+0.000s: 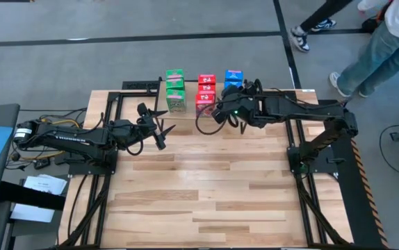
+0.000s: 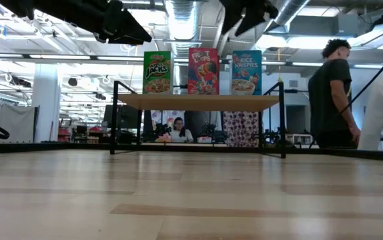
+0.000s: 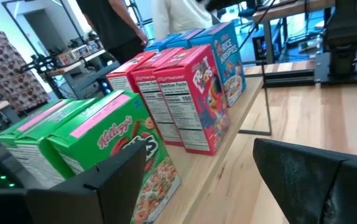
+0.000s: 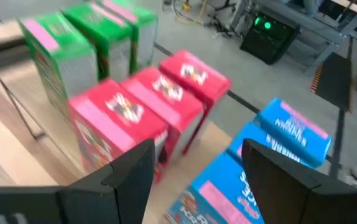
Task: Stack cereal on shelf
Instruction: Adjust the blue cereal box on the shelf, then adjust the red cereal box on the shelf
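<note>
Nine cereal boxes stand on the shelf (image 2: 198, 101) in three rows: green (image 1: 175, 91), red (image 1: 206, 94), blue (image 1: 233, 78). Left fingers (image 1: 163, 130) are spread wide, holding nothing, near the green row. Right fingers (image 1: 218, 113), also spread and empty, hang by the red row.

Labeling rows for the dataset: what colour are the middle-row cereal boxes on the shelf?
Red: the middle-row boxes sit between the green and blue rows on the shelf. Clearest in the left wrist view.

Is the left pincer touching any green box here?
Apart. The high view shows bare tabletop between the open left pincer and the green boxes on the shelf.
</note>
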Controlling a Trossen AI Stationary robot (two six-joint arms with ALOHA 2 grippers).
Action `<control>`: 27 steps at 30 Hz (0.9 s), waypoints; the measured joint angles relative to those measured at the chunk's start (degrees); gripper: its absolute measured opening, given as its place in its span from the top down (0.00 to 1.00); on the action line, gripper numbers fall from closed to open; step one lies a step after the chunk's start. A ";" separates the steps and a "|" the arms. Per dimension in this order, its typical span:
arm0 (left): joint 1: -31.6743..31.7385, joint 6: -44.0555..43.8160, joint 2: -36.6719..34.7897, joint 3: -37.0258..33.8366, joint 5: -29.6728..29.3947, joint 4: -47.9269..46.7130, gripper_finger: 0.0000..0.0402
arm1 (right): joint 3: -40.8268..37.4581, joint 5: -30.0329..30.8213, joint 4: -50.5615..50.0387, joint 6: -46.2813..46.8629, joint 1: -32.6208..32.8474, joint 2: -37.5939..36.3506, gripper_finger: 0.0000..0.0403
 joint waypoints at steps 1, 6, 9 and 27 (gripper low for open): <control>0.00 -0.40 0.00 0.00 0.27 0.09 0.28 | 0.89 -0.05 0.00 -0.01 0.17 0.00 0.34; 0.00 -0.54 -0.01 0.00 0.73 0.09 0.28 | 3.01 -2.65 0.95 0.31 0.24 0.00 0.34; 0.00 -0.56 0.00 0.00 1.40 0.09 0.28 | 3.01 -6.07 2.86 1.81 0.43 0.02 0.34; 1.76 -3.83 0.04 0.00 11.61 5.53 0.28 | 3.01 -6.11 7.29 1.82 3.55 0.87 0.34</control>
